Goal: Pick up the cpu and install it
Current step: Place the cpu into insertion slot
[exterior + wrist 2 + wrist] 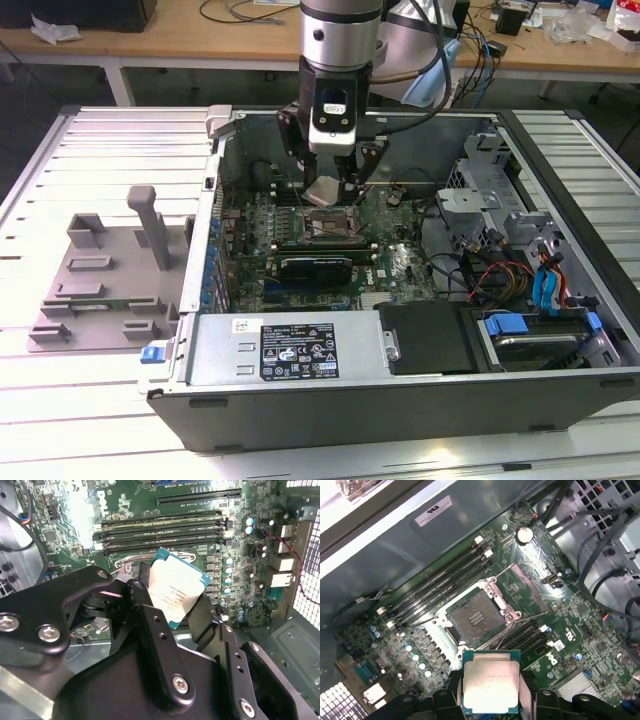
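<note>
My gripper [330,186] hangs inside the open computer case [300,385], shut on the cpu [325,190]. The cpu is a flat square chip with a silvery top plate and a thin pale-green rim. In both wrist views it sits clamped by its edges between my black fingers [175,592] [490,685]. It hangs above the motherboard [570,630], a little off to one side of the socket [475,617]. The socket lies bare, its metal frame [525,585] swung up and open. In the exterior view the socket [330,226] is just below the chip.
Rows of memory slots [437,587] flank the socket. A long black-finned card [315,266] lies nearer the case front. Cables and drive bays [510,275] crowd the exterior view's right. A grey fixture tray [100,275] stands outside the case on the exterior view's left.
</note>
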{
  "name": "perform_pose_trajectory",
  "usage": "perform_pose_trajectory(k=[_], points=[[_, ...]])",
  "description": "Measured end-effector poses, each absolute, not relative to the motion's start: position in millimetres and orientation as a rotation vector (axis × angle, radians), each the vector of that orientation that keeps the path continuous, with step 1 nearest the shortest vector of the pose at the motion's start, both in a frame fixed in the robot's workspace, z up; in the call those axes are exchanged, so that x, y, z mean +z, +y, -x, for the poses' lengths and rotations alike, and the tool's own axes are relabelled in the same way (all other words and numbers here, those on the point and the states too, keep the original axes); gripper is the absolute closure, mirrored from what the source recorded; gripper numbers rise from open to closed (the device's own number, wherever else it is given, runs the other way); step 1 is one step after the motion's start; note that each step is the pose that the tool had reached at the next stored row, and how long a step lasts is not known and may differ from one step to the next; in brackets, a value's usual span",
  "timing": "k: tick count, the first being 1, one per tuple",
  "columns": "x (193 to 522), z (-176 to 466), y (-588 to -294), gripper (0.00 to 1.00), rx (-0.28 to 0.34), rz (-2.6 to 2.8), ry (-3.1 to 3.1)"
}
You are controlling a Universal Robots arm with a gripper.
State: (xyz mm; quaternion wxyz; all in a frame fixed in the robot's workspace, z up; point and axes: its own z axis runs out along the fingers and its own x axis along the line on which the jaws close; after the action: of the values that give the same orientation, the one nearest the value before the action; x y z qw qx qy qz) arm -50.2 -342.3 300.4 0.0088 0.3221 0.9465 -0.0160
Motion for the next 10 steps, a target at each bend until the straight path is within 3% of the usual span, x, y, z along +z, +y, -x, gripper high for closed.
perform_pose_trajectory(k=[10], points=[[299.5,50.2,-342.2,0.45,-0.058,-1.24,2.868]])
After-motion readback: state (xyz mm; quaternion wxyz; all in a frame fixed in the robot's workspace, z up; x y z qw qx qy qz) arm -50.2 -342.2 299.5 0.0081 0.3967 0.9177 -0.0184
